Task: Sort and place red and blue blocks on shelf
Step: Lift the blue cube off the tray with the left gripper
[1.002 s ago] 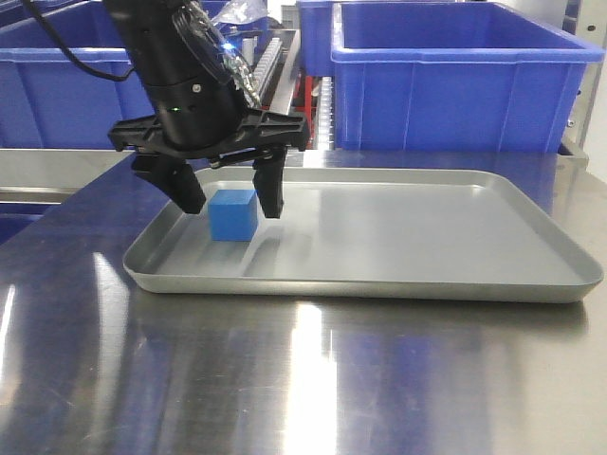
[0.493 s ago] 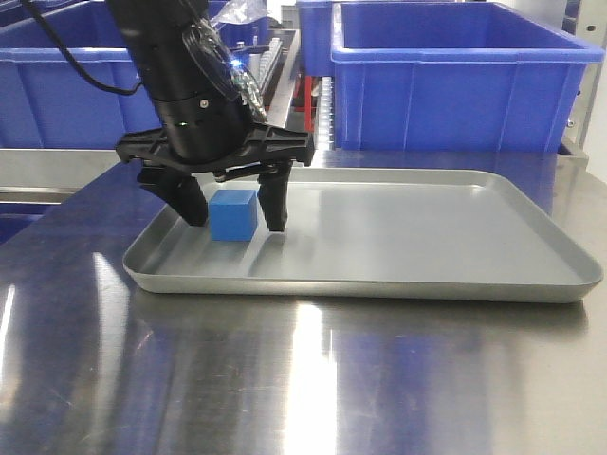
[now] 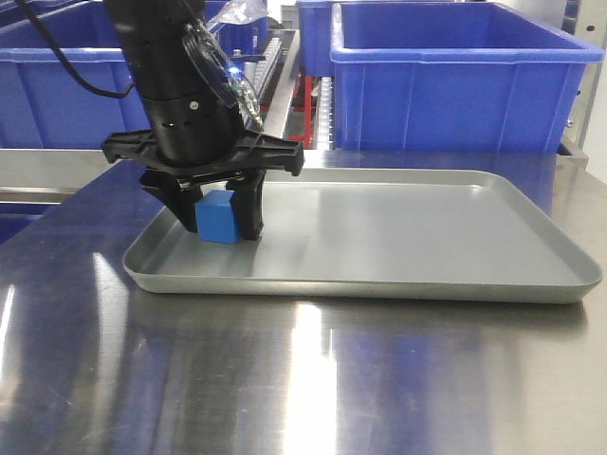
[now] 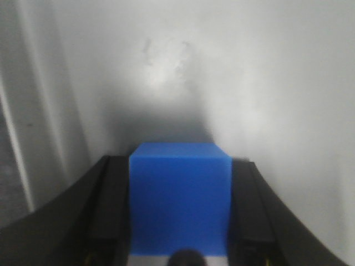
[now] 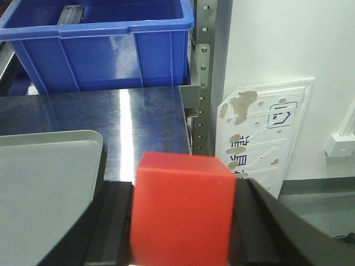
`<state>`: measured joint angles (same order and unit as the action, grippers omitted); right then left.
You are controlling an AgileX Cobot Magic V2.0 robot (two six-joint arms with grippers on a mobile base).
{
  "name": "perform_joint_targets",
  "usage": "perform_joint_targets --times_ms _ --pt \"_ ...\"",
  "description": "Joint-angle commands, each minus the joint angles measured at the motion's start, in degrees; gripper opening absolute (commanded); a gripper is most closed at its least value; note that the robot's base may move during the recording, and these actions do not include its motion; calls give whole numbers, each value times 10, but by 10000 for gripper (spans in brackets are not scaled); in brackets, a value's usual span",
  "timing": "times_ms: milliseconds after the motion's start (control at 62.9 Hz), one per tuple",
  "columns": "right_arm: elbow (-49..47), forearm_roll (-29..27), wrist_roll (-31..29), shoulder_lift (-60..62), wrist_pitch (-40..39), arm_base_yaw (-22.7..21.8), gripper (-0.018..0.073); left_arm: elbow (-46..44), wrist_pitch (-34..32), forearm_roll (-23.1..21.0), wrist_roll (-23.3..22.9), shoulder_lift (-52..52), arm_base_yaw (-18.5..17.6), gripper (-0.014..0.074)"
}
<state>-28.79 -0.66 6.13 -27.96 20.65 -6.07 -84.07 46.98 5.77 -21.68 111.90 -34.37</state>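
The blue block sits at the left end of the grey tray. My left gripper is down over it with both fingers pressed against its sides. The left wrist view shows the blue block filling the gap between the black fingers. My right gripper is shut on the red block and holds it above the steel tabletop, right of the tray's corner. The right gripper is out of the front view. The shelf shows as roller tracks behind the tray.
Large blue tubs stand behind the tray, another at the back left. In the right wrist view a blue tub lies beyond the table's far edge, and a perforated steel post and a white wall panel lie beyond the table's right edge.
My left gripper has shifted a little left and closed its fingers onto the blue block, which they straddled with a gap before.
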Motion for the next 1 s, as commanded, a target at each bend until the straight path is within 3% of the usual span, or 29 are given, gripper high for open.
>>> perform_joint_targets --times_ms 0,270,589,748,986 --pt "-16 7 -4 0 -52 -5 55 -14 17 22 -6 -33 5 134" --pt "-16 7 -4 0 -52 -5 55 -14 18 35 -4 -96 40 134" --pt "-16 7 -4 0 -52 -5 55 3 9 36 -4 -212 133 134" --pt "-16 7 -4 0 -52 -5 55 62 -36 36 -4 -287 174 134" --pt "-16 7 -4 0 -52 -5 55 185 -111 34 -4 -408 197 134"
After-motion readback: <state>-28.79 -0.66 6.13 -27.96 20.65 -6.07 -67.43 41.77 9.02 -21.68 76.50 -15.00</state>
